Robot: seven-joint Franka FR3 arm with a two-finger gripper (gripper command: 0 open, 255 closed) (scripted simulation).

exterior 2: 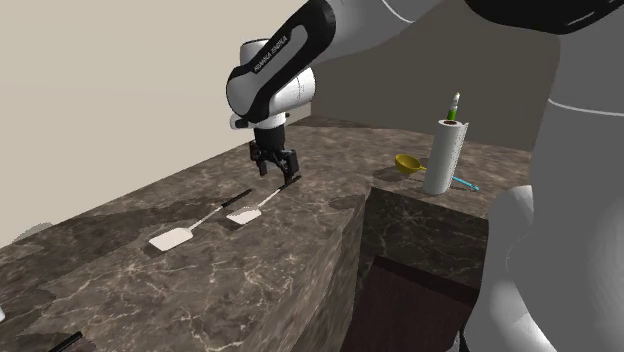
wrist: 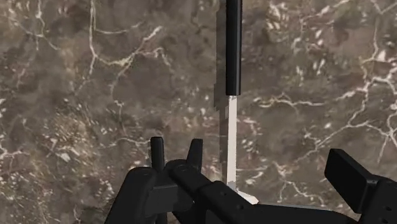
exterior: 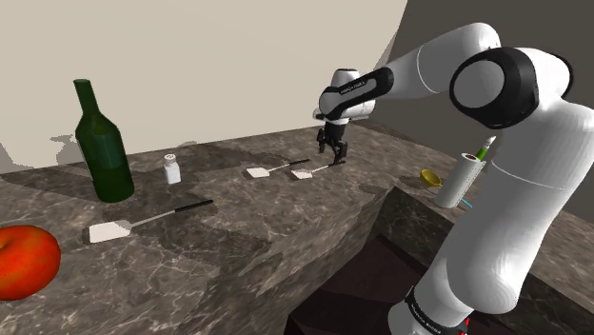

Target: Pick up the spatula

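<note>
- Lying flat on the dark marble counter (exterior: pixel 238 238), the spatula (exterior: pixel 305 174) has its long axis running from about 8 o'clock to 2 o'clock in the shoulder view. The pale blade is at the 8 o'clock end and the black handle at the 2 o'clock end.
- The second exterior view shows the spatula (exterior 2: pixel 243 215) on the same slant, with its handle rising toward 2 o'clock under the gripper (exterior 2: pixel 280 172).
- In the wrist view the spatula (wrist: pixel 233 57) lines up with the gripper (wrist: pixel 261 168). The handle points straight away at 12 o'clock, and the pale neck runs back between the fingers.
- The gripper (exterior: pixel 335 150) hangs over the handle end with its fingers spread wide, grasping nothing. Whether a fingertip brushes the handle cannot be told.
- A second spatula (exterior: pixel 271 171) lies just beside the first at its 9 o'clock, roughly parallel and not touching it. It is the next nearest thing to the gripper.
- A third spatula (exterior: pixel 143 222) lies well apart toward 8 o'clock.
- A small white shaker (exterior: pixel 171 168), a green bottle (exterior: pixel 103 147) and a red fruit (exterior: pixel 24 262) stand farther off, between 9 and 8 o'clock.
- A paper towel roll (exterior: pixel 460 179) and a yellow bowl (exterior: pixel 430 177) sit at the gripper's 3 o'clock, well apart from it.
</note>
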